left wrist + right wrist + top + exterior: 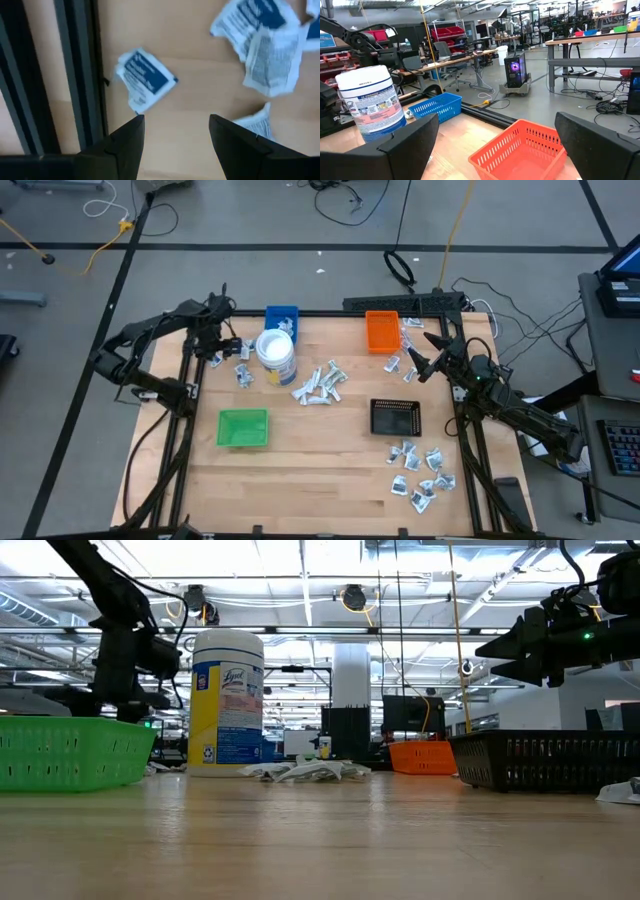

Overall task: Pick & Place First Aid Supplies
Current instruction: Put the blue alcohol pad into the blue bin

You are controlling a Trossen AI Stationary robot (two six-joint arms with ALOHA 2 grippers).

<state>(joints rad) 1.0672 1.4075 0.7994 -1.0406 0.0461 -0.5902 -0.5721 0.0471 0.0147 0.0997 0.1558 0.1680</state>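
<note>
While seen from the high view, found the white tub (276,354) standing near the far-left part of the wooden table (320,460). Counted four trays around that tub: blue tray (282,316) just behind it, green tray (243,427) nearer and to its left, orange tray (381,331) to its right at the far edge, black tray (396,417) farther right and nearer. Noted first aid supplies (318,384) heaped just right of the tub, more packets just left of the tub, others beside the orange tray, and another cluster well away at the near right corner. Placed the left gripper (213,348) just left of the tub, low over those packets, and the right gripper (420,360) well to the tub's right, past the orange tray.

From the low view, saw the heap beside the tub; showed the right gripper raised clear above the black tray.

Through the left wrist view, made out print on a blue-and-white packet (145,79) lying flat ahead of the spread fingers (125,140), nothing pinched between them.

Through the right wrist view, caught fingers (415,137) spread wide and empty, orange tray just ahead, tub and blue tray beyond.
</note>
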